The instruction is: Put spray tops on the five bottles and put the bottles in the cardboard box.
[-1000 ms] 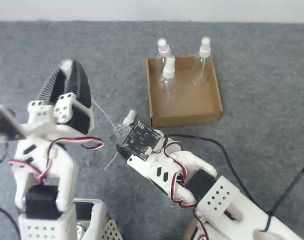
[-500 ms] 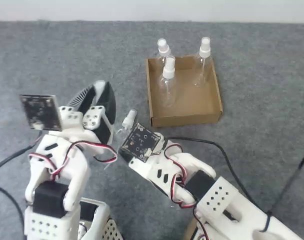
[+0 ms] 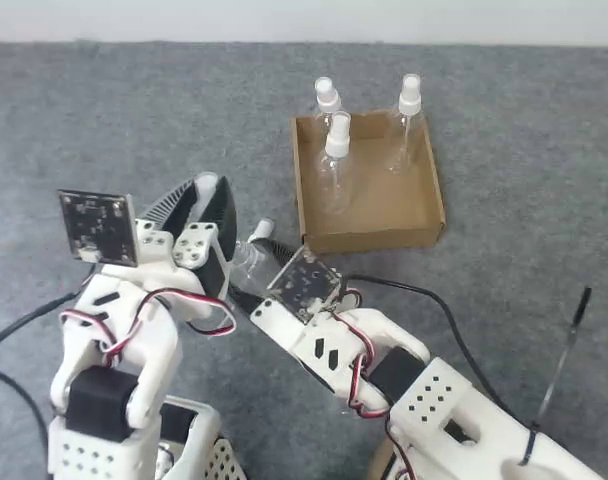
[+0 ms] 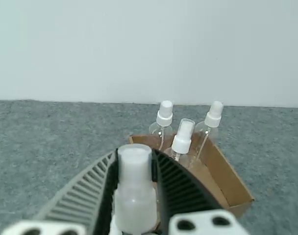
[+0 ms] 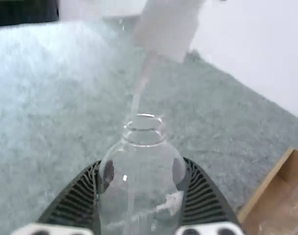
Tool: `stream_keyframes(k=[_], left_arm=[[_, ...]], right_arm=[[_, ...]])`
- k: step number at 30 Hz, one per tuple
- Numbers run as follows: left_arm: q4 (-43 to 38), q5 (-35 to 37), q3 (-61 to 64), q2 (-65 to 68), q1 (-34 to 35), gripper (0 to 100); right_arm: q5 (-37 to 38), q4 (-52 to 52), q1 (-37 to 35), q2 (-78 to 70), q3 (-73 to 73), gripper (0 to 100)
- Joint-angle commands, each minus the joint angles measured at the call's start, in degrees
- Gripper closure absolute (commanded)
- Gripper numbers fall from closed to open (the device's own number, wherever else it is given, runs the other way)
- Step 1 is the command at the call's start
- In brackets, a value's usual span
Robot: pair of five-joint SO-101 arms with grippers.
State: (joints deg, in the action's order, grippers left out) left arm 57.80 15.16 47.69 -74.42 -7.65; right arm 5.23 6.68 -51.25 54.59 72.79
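My left gripper (image 3: 202, 195) is shut on a white spray top (image 4: 134, 181), its thin tube hanging down. Just below it my right gripper (image 3: 252, 275) is shut on a clear open bottle (image 5: 139, 171), held tilted above the carpet. In the right wrist view the spray top (image 5: 168, 24) hovers over the bottle's mouth (image 5: 144, 128), and the tube (image 5: 139, 93) reaches down into it. The cardboard box (image 3: 369, 238) stands at the back right of both grippers. Three bottles with spray tops (image 3: 338, 135) stand upright in it.
Another white spray top (image 3: 262, 229) lies by the box's near left corner, partly hidden by the right gripper. A black cable (image 3: 434, 300) runs across the carpet beside the right arm. Grey carpet lies open to the left of and behind the box.
My left arm has swung in from the far left and lowered, bringing the spray top over the bottle. The right gripper has tipped the bottle slightly toward it.
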Motion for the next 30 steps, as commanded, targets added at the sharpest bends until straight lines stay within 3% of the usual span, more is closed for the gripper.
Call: stream_keyframes(k=[1,13,18,23,30], left_arm=[[-0.4,-0.3,-0.3,0.3,-2.2,99],[1.1,-0.8,1.2,0.1,-3.7,99],[2.8,-6.2,2.3,0.1,-3.6,99],[2.9,-6.7,2.2,0.1,-3.6,98],[2.9,-6.5,-3.2,0.4,-2.7,82]], right_arm=[[-3.6,-5.6,2.0,1.5,-0.5,99.3],[-3.9,-6.4,2.2,1.5,0.3,99.3],[-3.7,-6.3,2.5,1.7,0.4,99.3],[-3.8,-6.4,4.1,2.0,0.4,99.3],[-3.7,-6.4,4.2,1.7,0.4,99.3]])
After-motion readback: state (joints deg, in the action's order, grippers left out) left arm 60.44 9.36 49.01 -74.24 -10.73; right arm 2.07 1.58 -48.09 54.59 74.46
